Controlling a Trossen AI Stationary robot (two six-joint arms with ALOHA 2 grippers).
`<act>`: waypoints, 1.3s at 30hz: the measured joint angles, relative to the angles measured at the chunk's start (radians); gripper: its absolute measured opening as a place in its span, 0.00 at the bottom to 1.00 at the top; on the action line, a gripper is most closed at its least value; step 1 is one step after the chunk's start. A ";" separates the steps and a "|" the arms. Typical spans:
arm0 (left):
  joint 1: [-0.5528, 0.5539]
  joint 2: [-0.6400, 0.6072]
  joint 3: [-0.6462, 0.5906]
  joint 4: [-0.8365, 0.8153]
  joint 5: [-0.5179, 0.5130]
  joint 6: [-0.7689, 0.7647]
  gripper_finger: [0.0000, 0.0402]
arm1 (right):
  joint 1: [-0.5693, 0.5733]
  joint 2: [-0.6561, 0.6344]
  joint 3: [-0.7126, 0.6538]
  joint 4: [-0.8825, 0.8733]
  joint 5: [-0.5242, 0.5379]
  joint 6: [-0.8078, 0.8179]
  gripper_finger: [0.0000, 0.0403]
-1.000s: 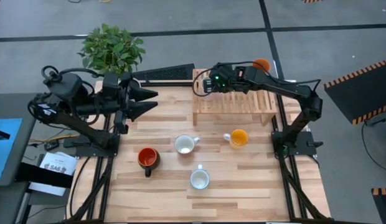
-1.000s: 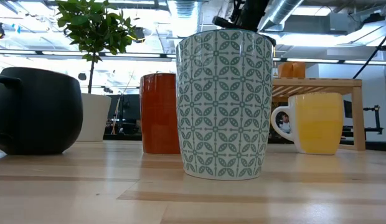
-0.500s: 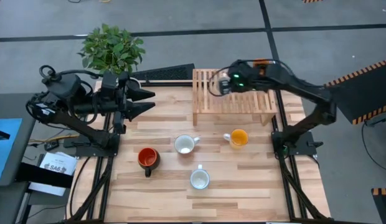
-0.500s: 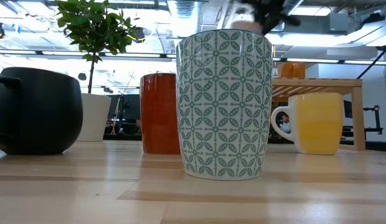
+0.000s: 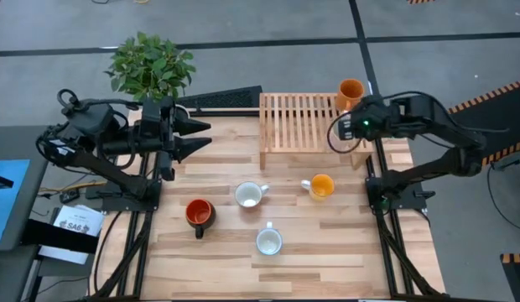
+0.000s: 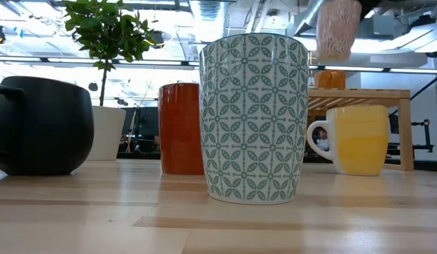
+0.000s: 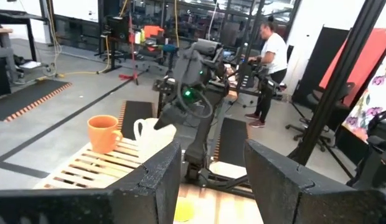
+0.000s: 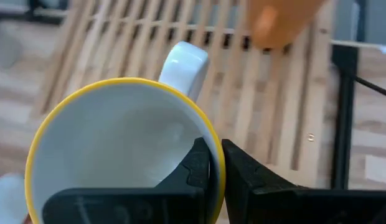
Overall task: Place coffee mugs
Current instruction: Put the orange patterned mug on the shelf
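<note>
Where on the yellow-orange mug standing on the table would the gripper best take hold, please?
On the rim of the yellow-orange mug, coming down from above: it stands upright with its mouth open, and its white handle points toward the left arm's side, so pinch the wall opposite it.

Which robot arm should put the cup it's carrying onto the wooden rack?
The right one. Its claw already pinches the rim of a white mug above the wooden rack, beside the orange mug. The left claw waits far off.

Robotics lab/workshop: concrete floor point(image 5: 268, 21), hazard-striped mats point(image 7: 25, 99), equipment racks, person point(image 7: 271, 59) at workbench.
</note>
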 joint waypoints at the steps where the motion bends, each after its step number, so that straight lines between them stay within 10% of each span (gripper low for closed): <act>1: 0.000 0.000 0.000 0.000 -0.001 -0.002 0.39 | -0.013 -0.001 -0.012 0.001 0.014 0.023 0.11; 20: 0.000 0.000 0.000 -0.016 -0.007 -0.028 0.39 | -0.322 -0.044 -0.150 0.003 0.047 0.084 0.11; 39: 0.000 0.000 0.000 -0.037 -0.007 -0.045 0.39 | -0.366 0.044 -0.150 0.005 0.000 0.055 0.16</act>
